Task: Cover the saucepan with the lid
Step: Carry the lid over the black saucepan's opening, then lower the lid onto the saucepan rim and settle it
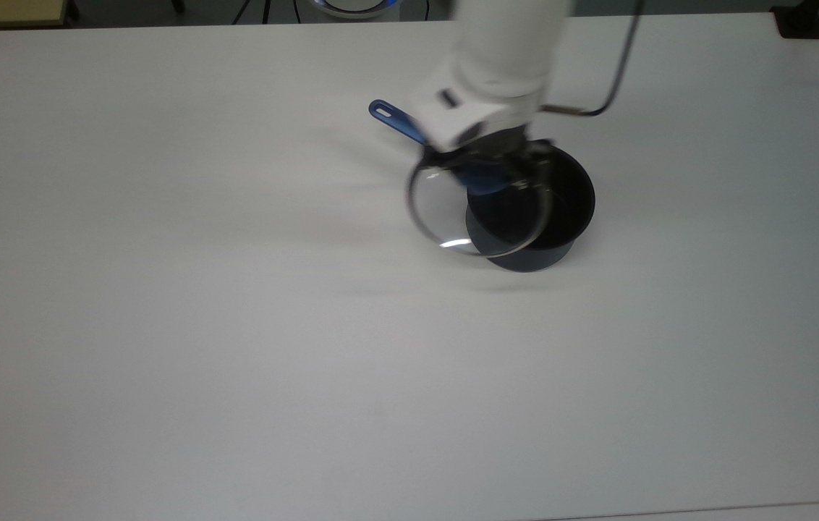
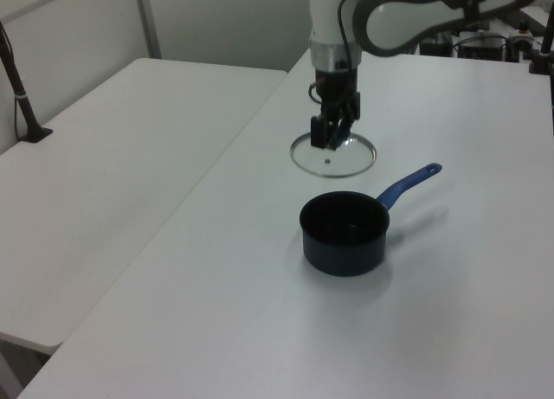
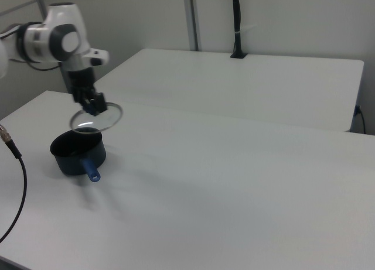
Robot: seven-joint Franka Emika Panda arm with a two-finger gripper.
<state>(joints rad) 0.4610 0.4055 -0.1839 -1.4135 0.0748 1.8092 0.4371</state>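
Observation:
The saucepan [image 1: 547,217] [image 2: 344,234] [image 3: 75,151] stands upright on the white table, dark navy with a black inside, its blue handle [image 1: 395,120] [image 2: 411,183] pointing to the top view's upper left. The clear glass lid [image 1: 453,217] [image 2: 333,159] [image 3: 96,119] hangs in the air above the table. My gripper [image 1: 490,174] [image 2: 336,132] [image 3: 93,103] is shut on the lid's blue knob. In the top view the lid overlaps the saucepan's left part. In the left view it hangs behind and above the saucepan, apart from it.
A second white table [image 2: 121,157] [image 3: 246,82] stands beside this one across a narrow gap. A black post [image 3: 236,24] [image 2: 19,96] rises from its edge. A black cable [image 1: 616,72] loops off the arm above the saucepan.

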